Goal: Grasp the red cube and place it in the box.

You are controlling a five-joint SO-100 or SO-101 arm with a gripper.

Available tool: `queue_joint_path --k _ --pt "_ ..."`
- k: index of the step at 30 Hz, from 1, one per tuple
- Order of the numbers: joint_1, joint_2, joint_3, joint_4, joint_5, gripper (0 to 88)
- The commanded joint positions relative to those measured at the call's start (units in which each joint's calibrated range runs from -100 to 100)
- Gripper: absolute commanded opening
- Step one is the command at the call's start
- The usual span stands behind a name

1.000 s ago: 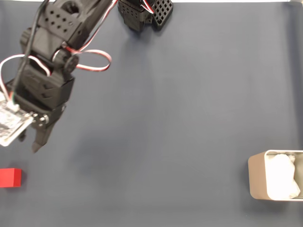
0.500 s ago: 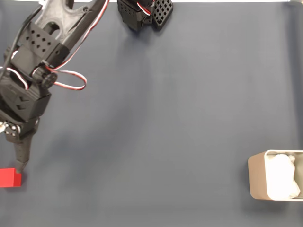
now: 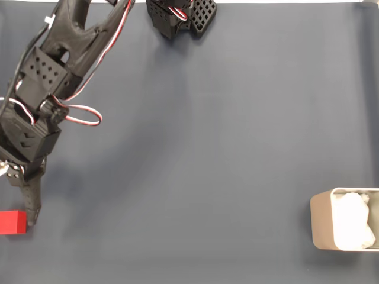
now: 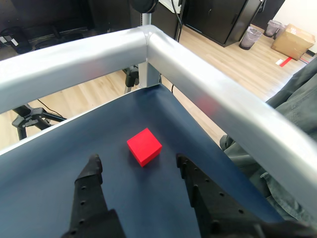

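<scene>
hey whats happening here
A robot arm is reaching for the red cube, which sits on the dark blue table near its corner. The claw is open just short of the cube, one finger on each side, not yet gripping it. In the fixed view the box waits at the far right edge, holding only its white lining.

Even, bright light falls on both views. The arm [image 3: 53,71] casts a soft, faint shadow on the counter [image 3: 225,148]. Glare streaks the silver rail [image 4: 213,94] in the wrist view, which stays sharp throughout.
</scene>
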Motion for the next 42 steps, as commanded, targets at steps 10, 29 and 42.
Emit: queue_joint_path --k 10,29,42 --pt "-1.61 4.23 -5.01 -7.36 1.27 36.3" --pt "-1.89 9.86 -10.85 -9.49 0.63 37.2" --pt "-0.62 12.46 -12.13 -10.47 0.10 37.7"
